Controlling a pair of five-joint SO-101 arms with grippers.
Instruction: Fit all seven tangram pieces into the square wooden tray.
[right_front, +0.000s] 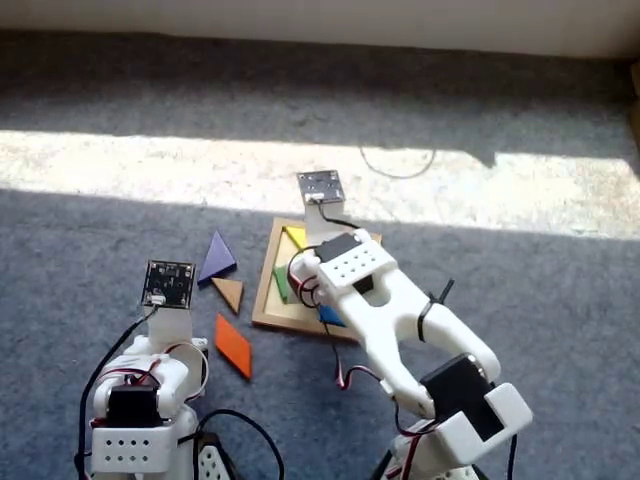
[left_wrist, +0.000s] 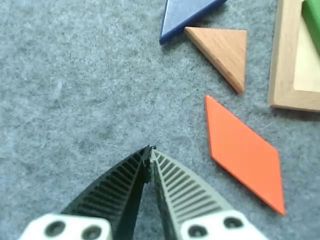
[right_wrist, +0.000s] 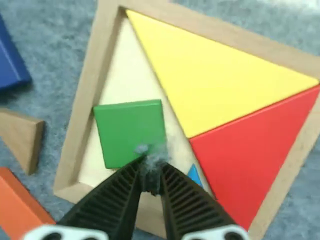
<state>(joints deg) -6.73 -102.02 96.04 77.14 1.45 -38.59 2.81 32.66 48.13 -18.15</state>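
Over the tray (right_wrist: 94, 80) the right pincer (right_wrist: 150, 171) points steeply down.

Three pieces lie on the carpet (right_front: 100, 250) left of the tray (right_front: 262, 300) (two triangles (right_front: 216, 258) (right_front: 229, 292) behind, a parallelogram (right_front: 233, 346) in front).

**Two Arms, Both Grippers Closed**

The left arm (right_front: 140, 400) sits folded up at the near left. Its wrist points down. The left gripper (left_wrist: 150, 150) has its two fingers pressed together, with nothing between them. The right arm (right_front: 400, 320) stretches from the near right toward the middle. The right gripper (right_wrist: 149, 172) points down too, fingers together at the tips.
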